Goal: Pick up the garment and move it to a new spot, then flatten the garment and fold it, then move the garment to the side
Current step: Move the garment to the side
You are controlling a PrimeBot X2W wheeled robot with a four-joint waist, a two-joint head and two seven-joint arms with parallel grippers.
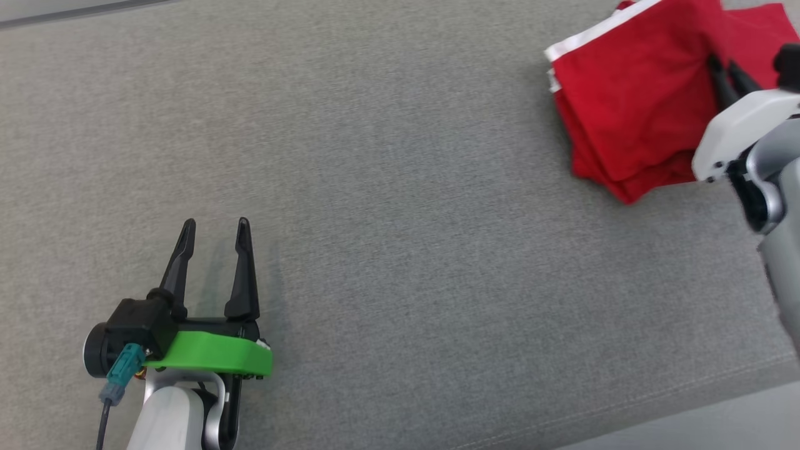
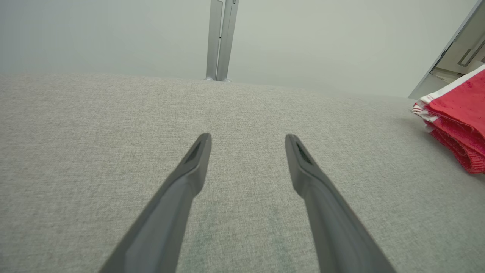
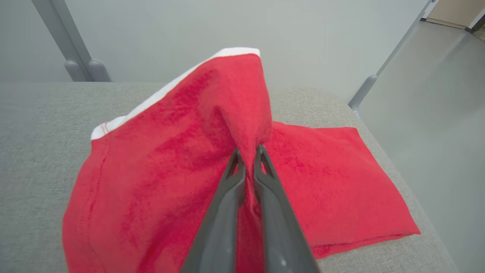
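Note:
The garment (image 1: pixel 631 106) is red cloth with a white band along one edge, lying folded in layers at the far right of the grey padded surface (image 1: pixel 387 187). My right gripper (image 1: pixel 725 69) is shut on a pinch of the garment (image 3: pixel 178 163), and the right wrist view shows the cloth pulled up into a ridge between the two fingers (image 3: pixel 227 197). My left gripper (image 1: pixel 215 226) stands open at the lower left, resting low over bare surface, far from the garment. In the left wrist view the garment (image 2: pixel 460 113) lies at the right edge beyond the open left gripper (image 2: pixel 248 140).
The padded surface's front edge (image 1: pixel 687 400) runs across the lower right, with pale floor beyond it. Grey metal posts (image 2: pixel 221 38) stand behind the surface's far edge. Wide bare room lies between the two grippers.

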